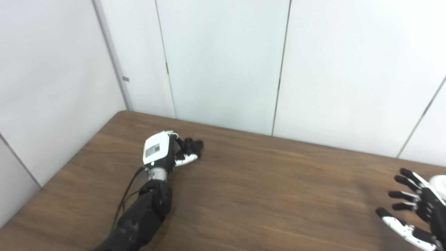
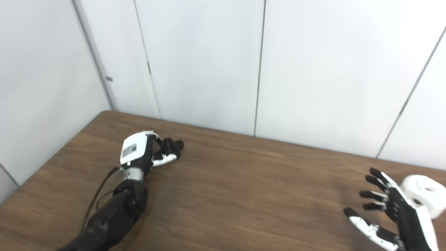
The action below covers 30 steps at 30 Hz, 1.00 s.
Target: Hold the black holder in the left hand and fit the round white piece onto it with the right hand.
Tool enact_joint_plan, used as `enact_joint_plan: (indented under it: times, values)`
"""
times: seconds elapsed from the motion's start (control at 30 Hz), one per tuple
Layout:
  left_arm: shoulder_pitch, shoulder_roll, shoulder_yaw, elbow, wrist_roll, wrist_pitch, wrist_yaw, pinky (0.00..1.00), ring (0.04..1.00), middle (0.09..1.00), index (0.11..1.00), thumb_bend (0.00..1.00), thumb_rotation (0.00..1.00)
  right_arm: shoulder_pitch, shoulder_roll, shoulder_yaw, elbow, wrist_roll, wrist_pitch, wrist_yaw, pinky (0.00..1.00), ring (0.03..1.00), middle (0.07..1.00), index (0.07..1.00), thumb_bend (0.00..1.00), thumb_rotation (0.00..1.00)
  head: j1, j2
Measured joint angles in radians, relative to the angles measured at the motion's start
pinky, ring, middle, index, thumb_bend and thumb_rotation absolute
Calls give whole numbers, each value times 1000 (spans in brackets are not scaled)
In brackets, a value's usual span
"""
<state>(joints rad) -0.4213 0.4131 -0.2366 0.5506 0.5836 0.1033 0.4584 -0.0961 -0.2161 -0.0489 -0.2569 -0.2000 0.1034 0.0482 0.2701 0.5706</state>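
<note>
Room: white wall panels behind a brown wood-grain counter (image 2: pixel 244 188).
Left hand (image 2: pixel 146 150): moving over the counter at far left, fingers (image 2: pixel 172 144) curled shut around the black holder.
Right hand (image 2: pixel 393 212): at far right, empty, fingers (image 2: pixel 374 181) spread apart, palm turned away from the piece.
Round white piece (image 2: pixel 423 195): a roll-like ring lying on the counter just behind the right fingers, on their far-right side.
Step in hand: likely bringing the black holder toward the middle with the left hand.
Doing it well: then turn the right palm toward the ring, wrap its outer wall evenly, and keep its hole unobstructed for fitting.
</note>
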Motion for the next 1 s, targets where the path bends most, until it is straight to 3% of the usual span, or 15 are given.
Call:
enact_joint_plan:
  times: [0.17,0.3,0.47,0.57,0.63,0.7,0.8,1.0]
  values:
    - [85,-23,-59,-192,10,-91,-90,869,927,842,480,524,59,-8,-11,-3,37,18,-17,1,609,710,829,872,395,369,-26,5]
    - [130,-71,-102,-312,17,-96,-191,855,980,869,480,524,61,-18,-11,-3,51,28,-47,1,581,705,828,866,451,474,-90,14]
    - [169,-101,-140,-390,21,-138,-275,954,996,884,480,524,60,-18,-7,-1,63,27,-76,0,575,697,817,854,488,503,-150,28]
    - [176,-101,-152,-398,11,-189,-324,850,990,890,481,524,57,-20,-6,2,89,17,-96,-9,564,689,813,851,502,528,-216,41]
    - [174,-93,-168,-393,11,-266,-340,806,991,890,481,524,58,-20,-4,5,93,13,-99,-10,565,684,816,853,506,531,-239,46]
    - [168,-89,-183,-376,11,-344,-350,861,997,888,481,524,59,-22,0,8,93,7,-107,-11,568,679,817,853,517,550,-265,51]
    - [152,-89,-202,-344,16,-409,-388,886,989,881,480,524,60,-25,5,15,93,-7,-109,-11,564,671,816,853,526,559,-275,57]
    - [128,-101,-211,-297,51,-437,-403,888,980,879,479,524,61,-26,6,13,93,-11,-113,-11,570,686,820,852,530,570,-307,71]
